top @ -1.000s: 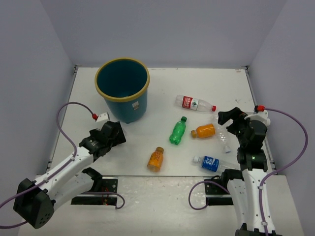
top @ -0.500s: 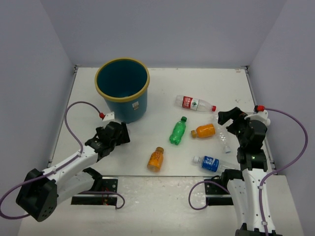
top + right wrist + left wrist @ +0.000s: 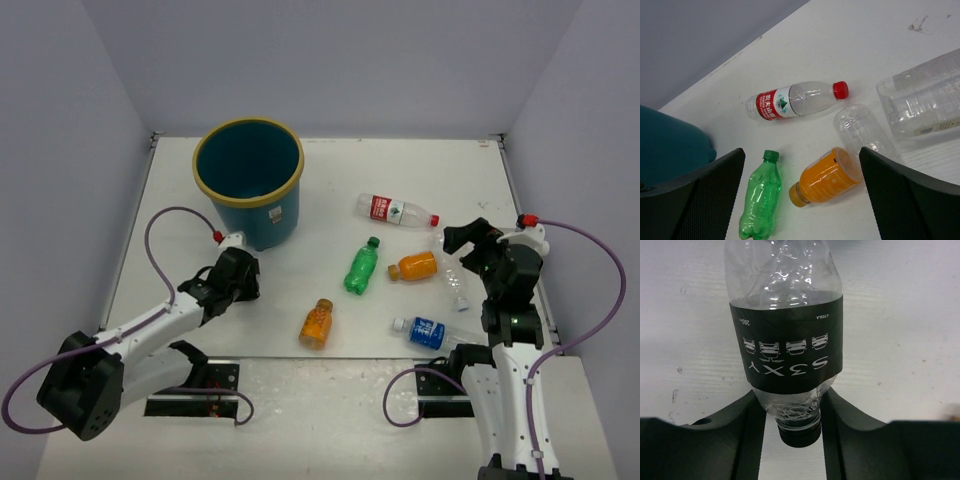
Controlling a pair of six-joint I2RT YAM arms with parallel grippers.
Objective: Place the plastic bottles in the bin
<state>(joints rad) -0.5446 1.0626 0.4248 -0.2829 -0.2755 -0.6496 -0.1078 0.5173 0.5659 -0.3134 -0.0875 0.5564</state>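
One clear bottle (image 3: 782, 285), black "S3XY" label (image 3: 787, 345), in left gripper (image 3: 790, 407)

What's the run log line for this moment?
left gripper: shut on black-label bottle at its neck | right gripper: open, holding nothing | bin: upright, no bottles visible inside

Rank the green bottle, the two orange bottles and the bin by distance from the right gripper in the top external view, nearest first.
1. right orange bottle, just left of the right gripper.
2. green bottle, mid-table, further left.
3. front orange bottle, near the front edge.
4. bin, back left.
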